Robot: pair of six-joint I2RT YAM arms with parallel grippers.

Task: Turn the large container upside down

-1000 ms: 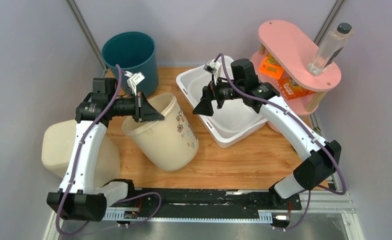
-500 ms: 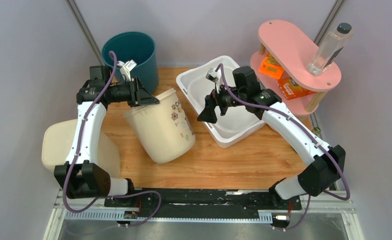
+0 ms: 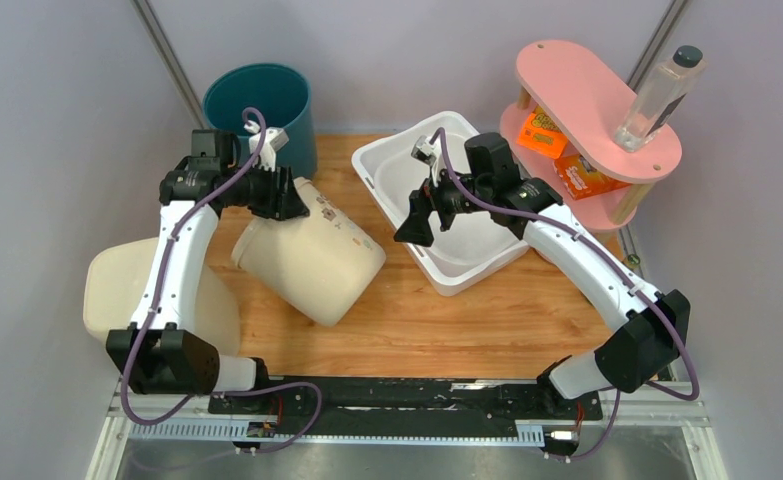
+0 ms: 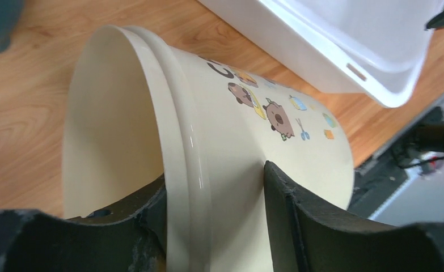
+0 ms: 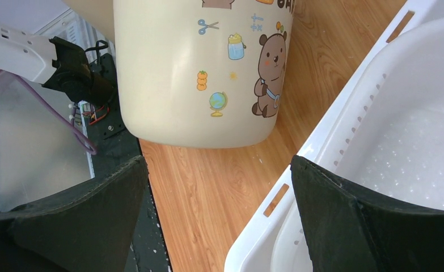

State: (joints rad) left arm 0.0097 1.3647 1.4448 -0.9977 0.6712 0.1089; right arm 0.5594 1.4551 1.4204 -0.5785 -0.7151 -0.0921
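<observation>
Opening around one cream bucket's rim, left claw (image 3: 291, 204), right claw (image 3: 414, 224) spread, seemingly above one white tub (image 3: 454, 283).

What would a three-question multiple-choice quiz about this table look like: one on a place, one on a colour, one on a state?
1. Where does the clear bottle stand?
A) in the white tub
B) on top of the pink shelf
C) on the wooden tabletop

2. What colour is the round bin at the back left?
A) red
B) yellow
C) teal

3. How does the cream bucket sit?
A) tilted far over, mouth facing sideways
B) upright on its base
C) fully upside down

Answers:
1 B: the bottle stands on the shelf's upper board.
2 C: its wall and inside are dark teal.
3 A: its open mouth points to the left side, and the left gripper is opening around its rim.
</observation>
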